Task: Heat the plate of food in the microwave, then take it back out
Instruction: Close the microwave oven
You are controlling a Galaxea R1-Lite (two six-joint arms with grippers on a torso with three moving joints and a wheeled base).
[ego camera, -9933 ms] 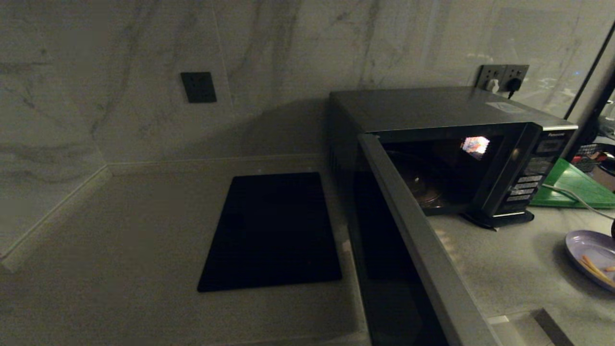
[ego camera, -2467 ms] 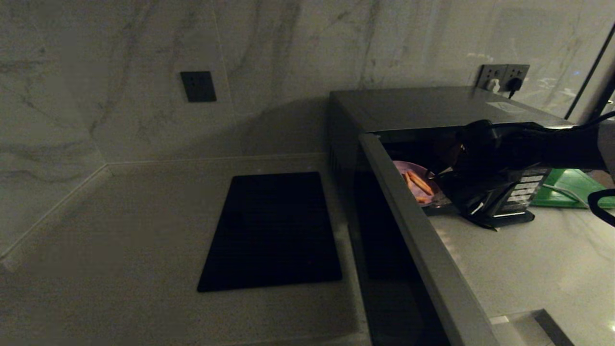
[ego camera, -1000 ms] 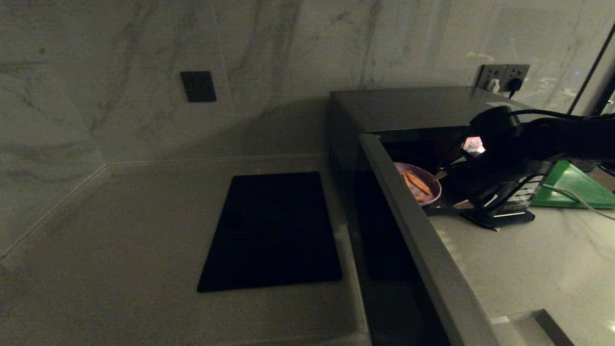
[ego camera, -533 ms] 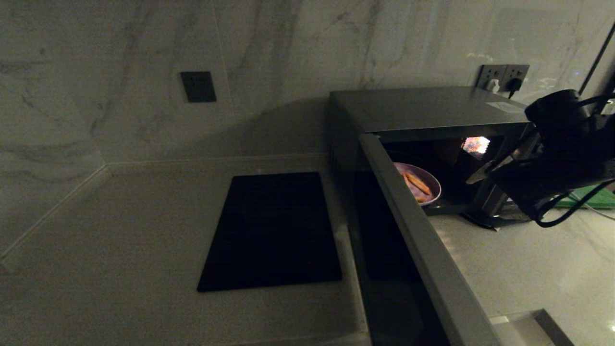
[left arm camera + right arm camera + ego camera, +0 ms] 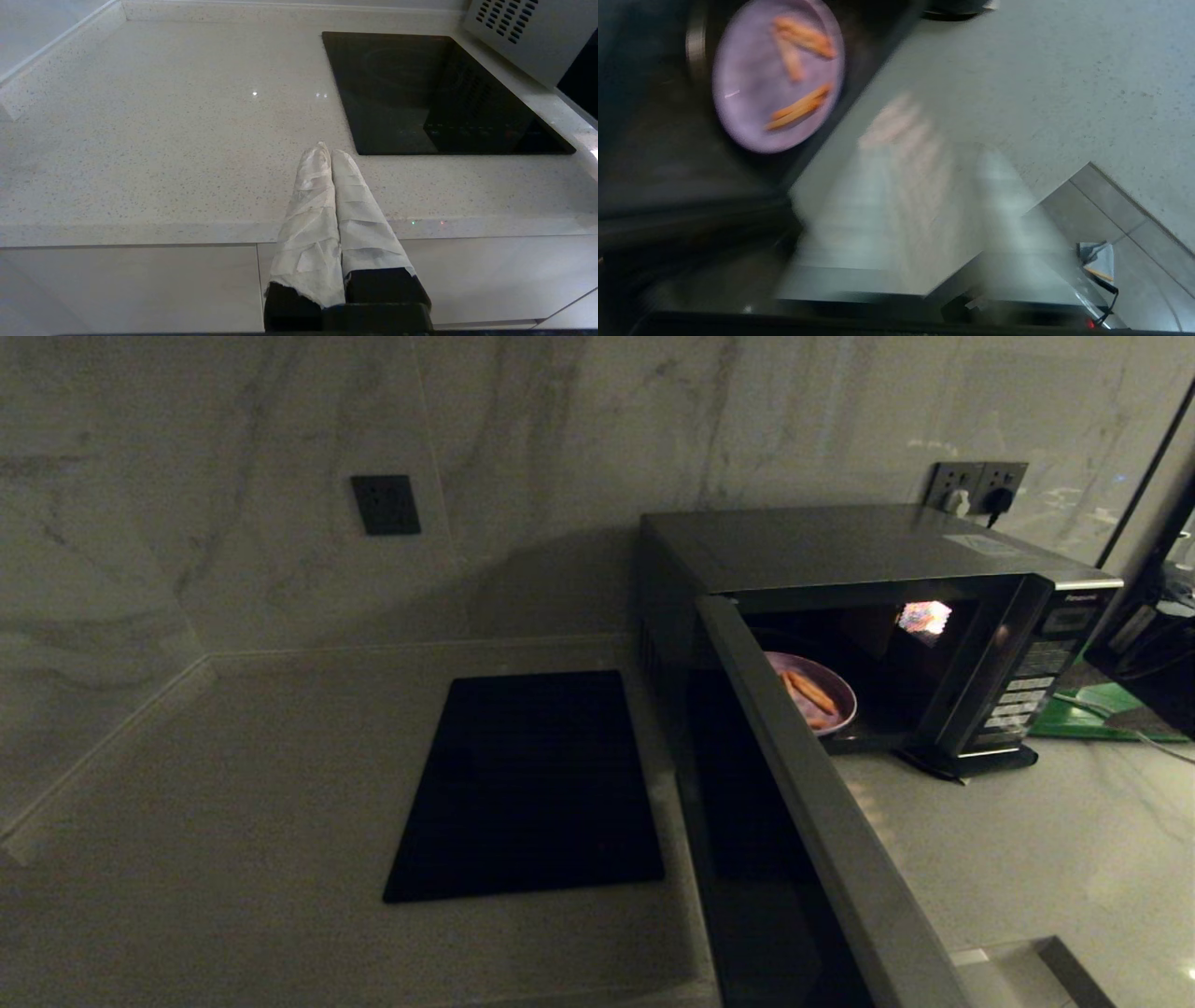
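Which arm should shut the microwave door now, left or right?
Probably left. The microwave door's outer face is turned toward the left hand, which hovers near the black mat. The right arm is off on the inner side.

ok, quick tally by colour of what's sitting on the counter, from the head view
Black: 2, the microwave and the flat mat
Lavender: 1, the plate of food, inside the microwave
Green: 1, the board beside the microwave
Total: 4
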